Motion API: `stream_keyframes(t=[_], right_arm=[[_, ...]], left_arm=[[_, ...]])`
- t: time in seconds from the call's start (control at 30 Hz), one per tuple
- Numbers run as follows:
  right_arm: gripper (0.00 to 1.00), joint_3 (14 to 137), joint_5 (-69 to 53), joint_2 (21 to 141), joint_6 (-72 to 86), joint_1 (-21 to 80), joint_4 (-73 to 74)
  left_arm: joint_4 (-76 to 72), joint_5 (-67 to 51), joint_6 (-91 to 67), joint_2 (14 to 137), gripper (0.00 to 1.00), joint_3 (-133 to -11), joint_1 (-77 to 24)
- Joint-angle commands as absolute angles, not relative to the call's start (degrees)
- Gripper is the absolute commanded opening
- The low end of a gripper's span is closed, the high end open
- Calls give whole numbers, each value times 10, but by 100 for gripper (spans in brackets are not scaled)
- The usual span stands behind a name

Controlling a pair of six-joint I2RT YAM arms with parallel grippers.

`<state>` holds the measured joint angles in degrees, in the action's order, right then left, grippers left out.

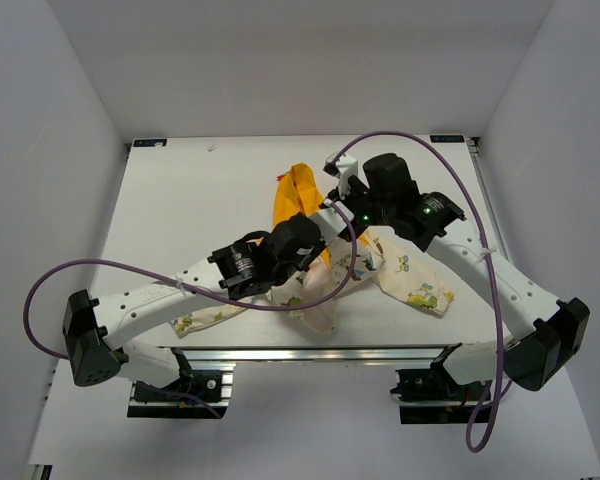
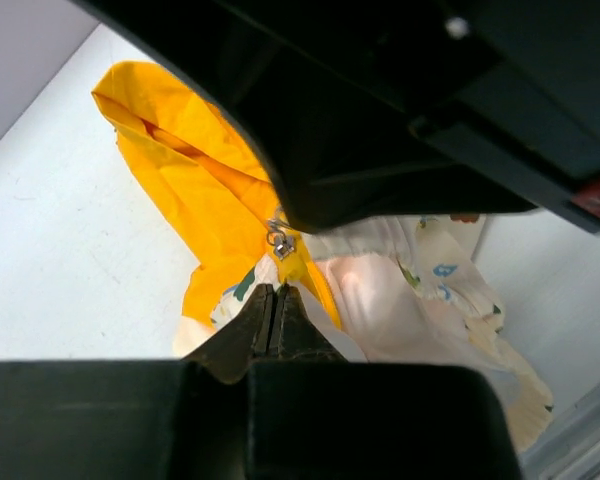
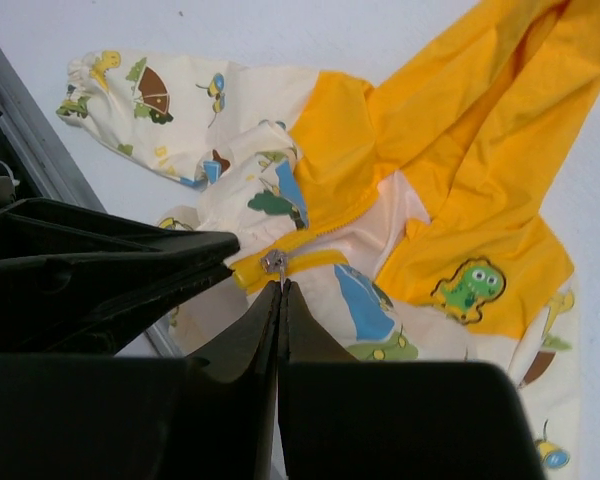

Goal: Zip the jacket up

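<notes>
Jacket (image 1: 410,285) sits mid-worktop, slightly toward the near edge, crumpled rather than flat. The yellow hood (image 1: 298,195) points at the far edge, and the sleeves trail out left and right along the near edge. The zip slider (image 3: 274,262) is on the yellow tape, with the front not closed above it as far as I can see. Right claw (image 3: 282,285) is pressed together with its tips right against the slider; I can't tell if the pull tab is actually nipped between them. Left claw (image 2: 277,292) is also pressed together on the yellow tape just below the slider (image 2: 280,240). That looks like an anchor pinch, but I can't confirm how much tape it has. Risks: if the tab isn't caught, the right claw comes away with nothing. If the left pinch is shallow, the tape slips and the whole jacket drags across the worktop (image 1: 200,190) instead of zipping. Bunched fabric near the teeth could jam the slider. The two claws are nearly touching, so any skewed pull knocks them together. The purple cable (image 1: 310,300) draped over the jacket could snag.
</notes>
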<state>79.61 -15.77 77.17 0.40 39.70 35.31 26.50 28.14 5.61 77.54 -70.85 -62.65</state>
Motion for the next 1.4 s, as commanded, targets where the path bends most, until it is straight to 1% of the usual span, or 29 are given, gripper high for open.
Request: stream_keyframes(t=[0.0, 0.13, 0.2, 0.3, 0.47, 0.67, 0.77, 0.83, 0.9, 1.0, 1.03, 1.07, 1.13, 1.17, 1.2, 1.27, 1.3, 1.33, 1.37], right_arm=[[0, 796, -205, 757, -34, 398, 230], [0, 816, -144, 791, -67, 397, 211], [0, 833, -134, 808, -75, 397, 216], [0, 835, -141, 836, -80, 397, 224], [0, 788, -161, 845, -93, 396, 195], [0, 816, -141, 920, -89, 365, 204], [0, 854, -111, 979, -91, 331, 205], [0, 889, -66, 1026, -101, 323, 196], [0, 921, -54, 1077, -105, 309, 186], [0, 991, -38, 1146, -86, 287, 139], [0, 1011, -34, 1164, -81, 283, 124], [0, 1053, -29, 1184, -76, 273, 81], [0, 1099, -4, 1242, -64, 266, 44], [0, 1149, 7, 1284, -52, 259, 2], [0, 1170, 42, 1305, -47, 258, -31], [0, 1220, 70, 1363, -44, 251, -98], [0, 1240, 93, 1384, -43, 250, -159], [0, 1264, 97, 1404, -46, 248, -180], [0, 1296, 99, 1451, -49, 244, -192]], left_arm=[[304, 261, 58, 753, 0, -686, -616], [287, 237, 62, 715, 0, -670, -616], [282, 230, 60, 693, 0, -667, -616], [275, 228, 55, 674, 0, -668, -616], [277, 239, 48, 639, 0, -680, -616], [301, 227, 33, 623, 0, -690, -616], [315, 190, 12, 621, 0, -682, -619], [322, 176, 6, 620, 0, -678, -620], [332, 157, -31, 614, 0, -665, -620], [336, 91, -66, 608, 0, -640, -620], [341, 86, -78, 607, 0, -635, -622], [351, 84, -90, 607, 0, -621, -622], [353, 63, -117, 605, 0, -597, -623], [340, 51, -130, 602, 0, -566, -623], [332, 38, -138, 600, 0, -550, -623], [297, 10, -161, 599, 0, -518, -624], [285, 1, -169, 601, 0, -485, -624], [268, -21, -178, 606, 0, -471, -625], [258, -26, -198, 608, 0, -458, -624]])
